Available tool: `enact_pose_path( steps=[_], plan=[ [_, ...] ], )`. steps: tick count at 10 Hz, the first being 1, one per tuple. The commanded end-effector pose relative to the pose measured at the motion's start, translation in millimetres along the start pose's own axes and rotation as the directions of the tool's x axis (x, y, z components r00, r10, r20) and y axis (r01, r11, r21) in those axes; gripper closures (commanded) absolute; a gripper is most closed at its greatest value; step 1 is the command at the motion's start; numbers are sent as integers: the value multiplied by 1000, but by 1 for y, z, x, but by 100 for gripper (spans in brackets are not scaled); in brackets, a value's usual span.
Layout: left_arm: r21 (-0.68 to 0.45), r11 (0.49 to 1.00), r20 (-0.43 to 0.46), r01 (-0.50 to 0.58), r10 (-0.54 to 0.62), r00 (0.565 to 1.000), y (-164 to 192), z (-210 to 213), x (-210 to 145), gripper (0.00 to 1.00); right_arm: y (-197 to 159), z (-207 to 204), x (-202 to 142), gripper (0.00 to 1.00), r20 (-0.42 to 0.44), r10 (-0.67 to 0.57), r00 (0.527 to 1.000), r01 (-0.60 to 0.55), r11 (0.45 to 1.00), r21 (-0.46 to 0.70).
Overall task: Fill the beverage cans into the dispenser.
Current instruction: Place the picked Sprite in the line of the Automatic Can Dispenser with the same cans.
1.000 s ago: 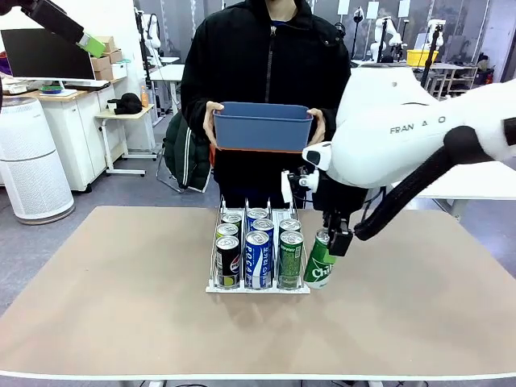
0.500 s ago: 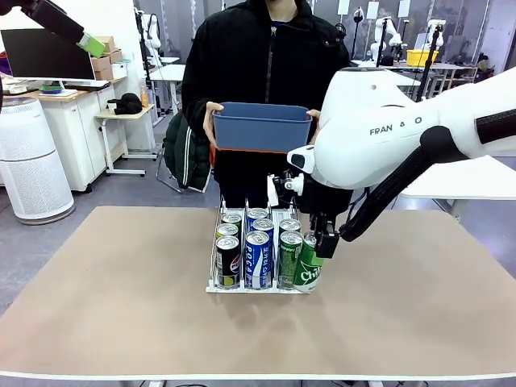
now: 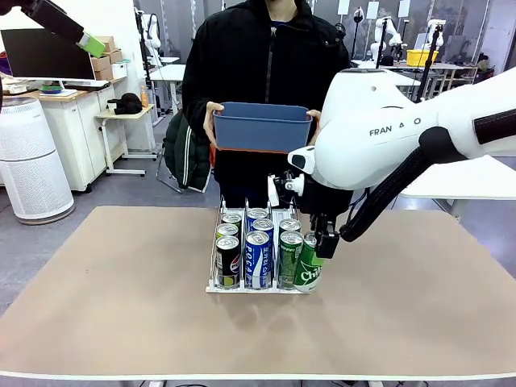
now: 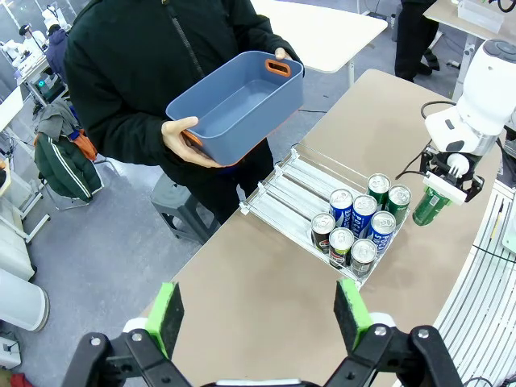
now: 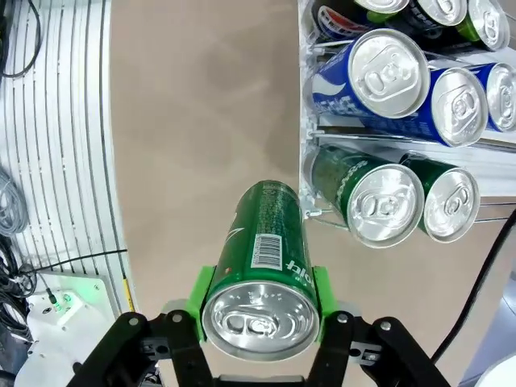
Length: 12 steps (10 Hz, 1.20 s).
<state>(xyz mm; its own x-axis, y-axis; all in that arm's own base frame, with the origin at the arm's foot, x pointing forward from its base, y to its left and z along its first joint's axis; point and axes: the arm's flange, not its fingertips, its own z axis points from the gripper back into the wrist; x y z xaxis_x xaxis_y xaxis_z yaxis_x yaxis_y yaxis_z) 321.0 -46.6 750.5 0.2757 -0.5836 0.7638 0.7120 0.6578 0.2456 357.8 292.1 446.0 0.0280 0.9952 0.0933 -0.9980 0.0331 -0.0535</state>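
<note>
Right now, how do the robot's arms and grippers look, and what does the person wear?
The right arm is glossy white with grey FRANKA lettering and a black cable. Both grippers, right gripper and left gripper, are black with green pads. The person wears a black zipped jacket with long sleeves.

The floor [image 3: 121,189] behind the table was grey. To the left stood a white cabinet [image 3: 68,137] carrying a dark monitor [image 3: 44,55] and cardboard boxes [image 3: 105,56], with a white cylindrical appliance [image 3: 32,157] beside it. White tables [image 3: 173,74] stood further back.
</note>
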Motion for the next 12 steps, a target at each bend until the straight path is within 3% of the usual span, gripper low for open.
enact_pose_path(
  steps=[1,7,12],
  plan=[
    [3,1000,-5,-6,6,1000,1,-1,-1,0,-14,-5,13,42,25,-6,1000,8,999,-51],
    [3,1000,-5,-6,6,1000,1,-1,-1,0,-47,-4,22,42,75,-40,996,48,993,-110],
    [3,1000,-5,-6,6,1000,1,-1,-1,0,-70,-23,33,42,23,-56,998,58,992,-108]
  ],
)
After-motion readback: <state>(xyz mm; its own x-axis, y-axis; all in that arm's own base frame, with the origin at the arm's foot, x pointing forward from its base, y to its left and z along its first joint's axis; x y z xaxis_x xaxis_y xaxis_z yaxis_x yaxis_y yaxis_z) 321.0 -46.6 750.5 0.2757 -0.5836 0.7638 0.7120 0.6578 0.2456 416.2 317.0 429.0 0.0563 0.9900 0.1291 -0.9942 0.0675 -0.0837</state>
